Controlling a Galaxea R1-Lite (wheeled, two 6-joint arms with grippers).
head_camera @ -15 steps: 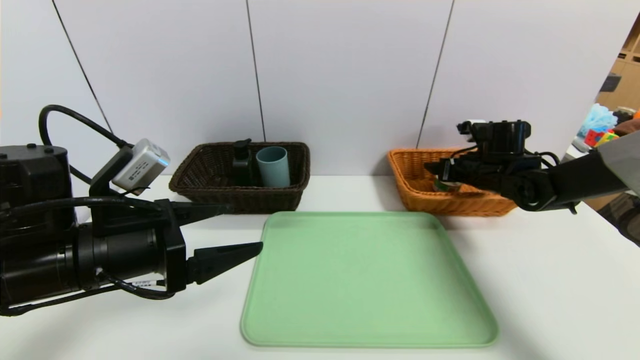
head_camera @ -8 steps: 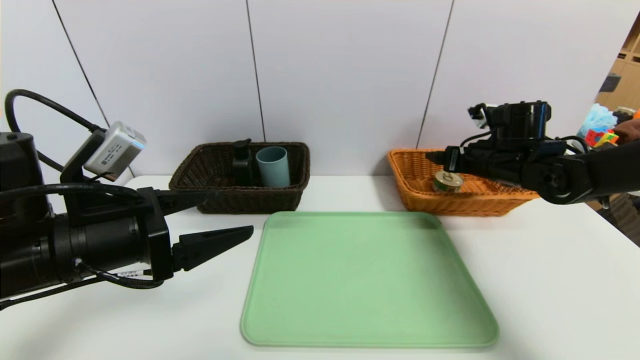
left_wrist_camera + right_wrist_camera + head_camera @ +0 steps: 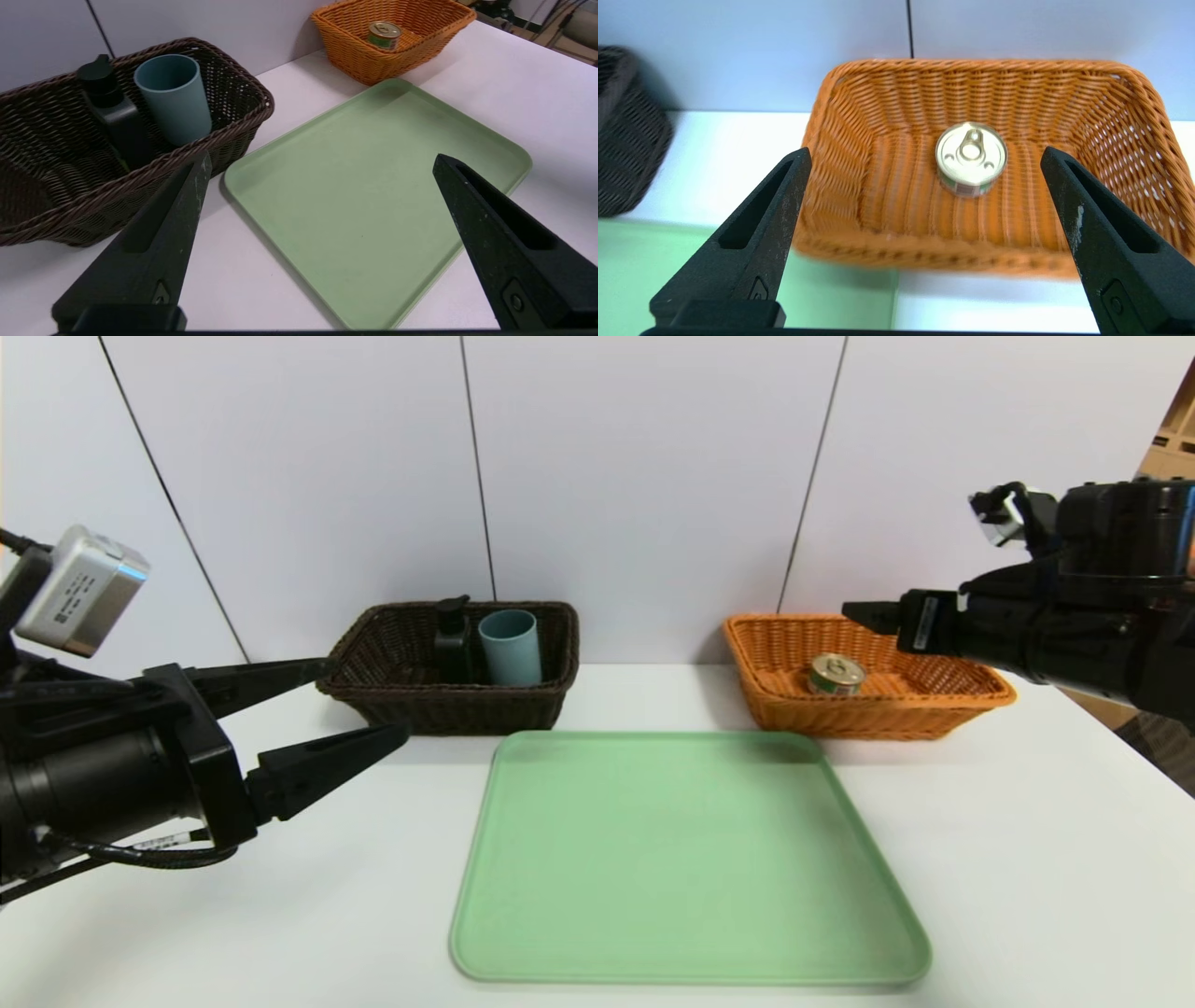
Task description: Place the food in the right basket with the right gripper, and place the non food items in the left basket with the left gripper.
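The small tin can (image 3: 836,674) stands upright on the floor of the orange basket (image 3: 868,719), gold lid up (image 3: 971,156). My right gripper (image 3: 854,612) hangs open above the basket's right half, clear of the can, nothing between its fingers. The black pump bottle (image 3: 453,639) and the blue-grey cup (image 3: 510,647) stand side by side in the dark brown basket (image 3: 448,709). My left gripper (image 3: 366,696) is open and empty, high over the table just left of the dark basket's front corner.
A flat green tray (image 3: 686,859) with nothing on it lies in the middle of the white table, in front of both baskets. Grey wall panels rise right behind the baskets. Coloured clutter shows past the table's right edge.
My right gripper has opened, left the can in the orange basket, and pulled up and to the right. My left arm has drawn back to the left, still open.
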